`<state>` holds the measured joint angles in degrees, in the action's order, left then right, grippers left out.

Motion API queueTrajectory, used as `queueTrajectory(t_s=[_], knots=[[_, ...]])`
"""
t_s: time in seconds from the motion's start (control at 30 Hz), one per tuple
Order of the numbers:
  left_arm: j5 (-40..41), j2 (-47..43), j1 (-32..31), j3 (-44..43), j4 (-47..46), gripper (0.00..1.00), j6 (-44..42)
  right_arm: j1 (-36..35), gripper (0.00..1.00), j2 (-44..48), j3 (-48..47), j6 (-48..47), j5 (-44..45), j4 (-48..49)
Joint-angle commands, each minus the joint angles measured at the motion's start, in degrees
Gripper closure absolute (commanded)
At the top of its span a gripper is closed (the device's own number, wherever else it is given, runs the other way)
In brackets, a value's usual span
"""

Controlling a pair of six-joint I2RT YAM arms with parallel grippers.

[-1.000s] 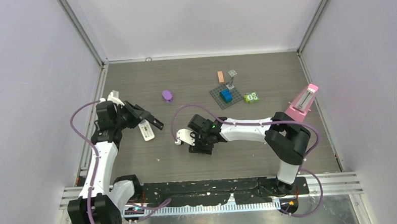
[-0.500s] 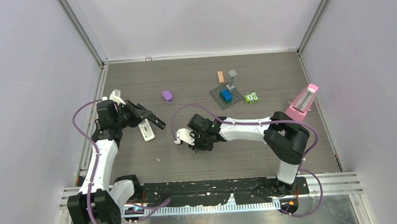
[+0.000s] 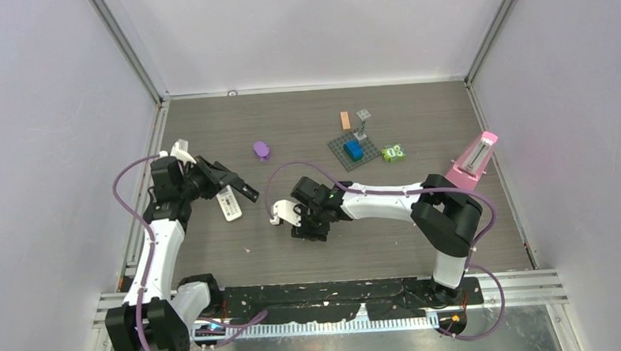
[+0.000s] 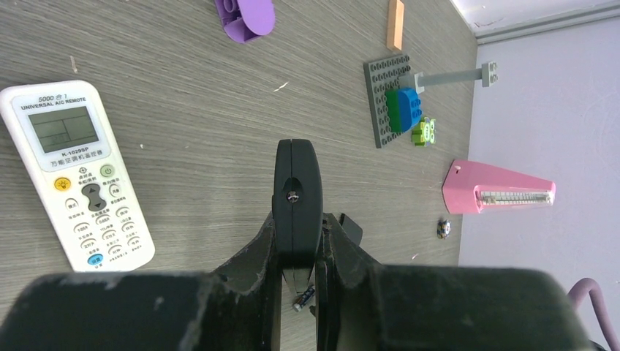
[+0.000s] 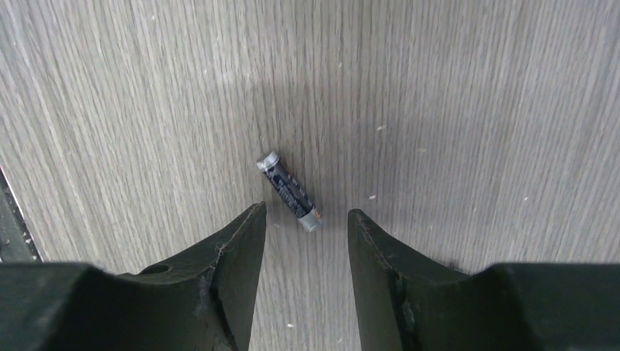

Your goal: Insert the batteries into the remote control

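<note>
Right wrist view puts one battery [image 5: 289,191] on the table [image 5: 475,110], just ahead of my right gripper [image 5: 305,227]. My two fingers [image 5: 230,252] there stand apart, roughly half spread, and hold nothing. The cell's nearer end lies in the gap between their tips, touching neither as far as I can see. The battery lies flat with its long axis on a diagonal. One silvery cap points away and to the left in this view, the other toward me and to the right. It is a thin cylinder in a dark jacket, with pale print I cannot read and metal at both ends. The tabletop under it is grey-brown with fine wood grain and a few pale specks. My fingers are matte black and taper to blunt tips.

On my left gripper [image 4: 296,157] the fingers are closed on a long black object with a small screw in it. Through the gap beneath their base I see the same cell [image 4: 304,297], small and dark with a silvery end, lying on the wood. The remote control [image 4: 77,175] lies face up beside those fingers and apart from them. It is white plastic, with a grey screen at its far end and rows of small buttons nearer me. Farther out sit a purple piece [image 4: 245,14], an orange strip [image 4: 395,23], a grey studded baseplate [image 4: 384,102] carrying blue and green bricks, and a pink metronome [image 4: 497,196].
</note>
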<state>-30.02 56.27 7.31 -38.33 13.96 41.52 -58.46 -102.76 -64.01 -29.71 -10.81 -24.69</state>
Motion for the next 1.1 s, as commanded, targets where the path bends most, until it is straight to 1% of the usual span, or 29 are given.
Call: queueTrajectory(t_s=[0.0, 0.13, 0.27, 0.33, 0.37, 0.4, 0.43, 0.5, 0.6, 0.67, 0.83, 0.93, 1.03, 1.07], knots=[[-0.3, -1.6, 0.4, -1.2, -1.4, 1.0, -0.8, -0.3, 0.52, -1.9, -3.3, -3.3, -3.3, 1.5], [-0.1, -2.3, 0.4, -1.1, -0.9, 1.0, -0.9, -0.3, 0.6, -2.9, -3.9, -4.2, -5.9, -1.9], [0.1, -3.1, 0.4, -0.7, -0.8, 1.0, -0.9, -0.4, 0.66, -2.3, -1.7, -3.4, -6.5, -2.3], [0.1, -3.1, 0.4, -0.7, -0.8, 1.0, -0.8, -0.4, 0.73, -2.3, -1.3, -3.1, -6.2, -2.2], [0.0, -3.0, 0.3, -0.7, -0.9, 1.0, -0.7, -0.4, 0.79, -2.3, -1.2, -2.7, -6.0, -2.2], [-0.3, -2.9, 0.4, -0.7, -0.9, 1.0, -0.7, -0.4, 0.83, -2.4, -1.4, -2.4, -5.9, -2.3], [-0.6, -2.8, 0.4, -0.7, -1.0, 1.0, -0.7, -0.4, 0.88, -2.4, -1.6, -2.1, -5.7, -2.3], [-1.4, -2.7, 0.4, -0.5, -1.3, 1.0, -0.3, -0.4, 0.93, -1.8, -1.5, -0.5, -5.1, -1.6], [-3.7, -2.6, 0.4, 0.7, -2.5, 1.0, 0.6, -0.4, 0.95, 0.4, -0.6, 3.8, -4.7, 0.8], [-6.9, -2.8, 0.4, 2.1, -4.8, 1.0, 1.7, -0.3, 0.95, 4.0, 0.4, 7.5, -5.2, 2.7], [-16.3, -1.7, -1.3, 6.1, -14.5, 1.0, 4.1, -0.3, 0.95, 12.4, 2.7, 17.8, -3.8, 6.6], [-20.3, -1.2, -3.9, 8.4, -20.4, 1.0, 4.7, -0.4, 0.95, 20.8, 5.0, 25.5, 2.6, 10.4], [-22.1, -1.5, -6.7, 11.0, -26.2, 1.0, 6.5, -0.4, 0.95, 28.4, 9.2, 31.5, 6.7, 14.4], [-22.4, -1.5, -9.1, 12.2, -28.7, 1.0, 7.9, -0.4, 0.95, 31.8, 10.1, 32.6, 8.1, 15.7]])
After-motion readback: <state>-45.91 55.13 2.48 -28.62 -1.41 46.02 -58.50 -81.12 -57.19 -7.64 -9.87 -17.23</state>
